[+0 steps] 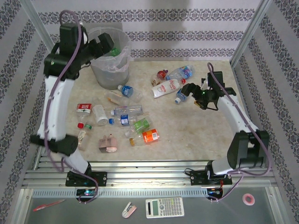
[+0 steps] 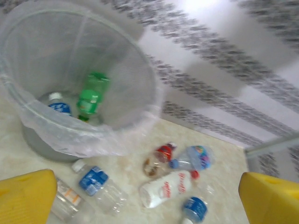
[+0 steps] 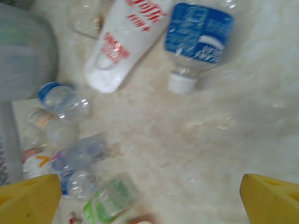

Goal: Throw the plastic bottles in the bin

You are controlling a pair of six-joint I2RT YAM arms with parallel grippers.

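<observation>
Left end effector (image 1: 106, 44), upper left of frame, hangs over the tall round translucent grey-white bin (image 1: 110, 70), fingers wide apart, empty. Inside the bin: green-labelled clear plastic bottle (image 2: 91, 95). Right end effector (image 1: 186, 92), right of centre, fingers apart, empty, near blue-labelled clear bottle (image 3: 198, 35). Other crushed bottles (image 1: 126, 116) scattered on beige table (image 1: 196, 130).

Right wrist view: blue-label bottle (image 3: 198, 35) cropped at top edge; green-label bottle (image 3: 110, 200) blurred, text unreadable.

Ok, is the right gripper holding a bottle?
No, the right gripper is open over bare table, and the blue-label bottle lies ahead of it, untouched.
</observation>
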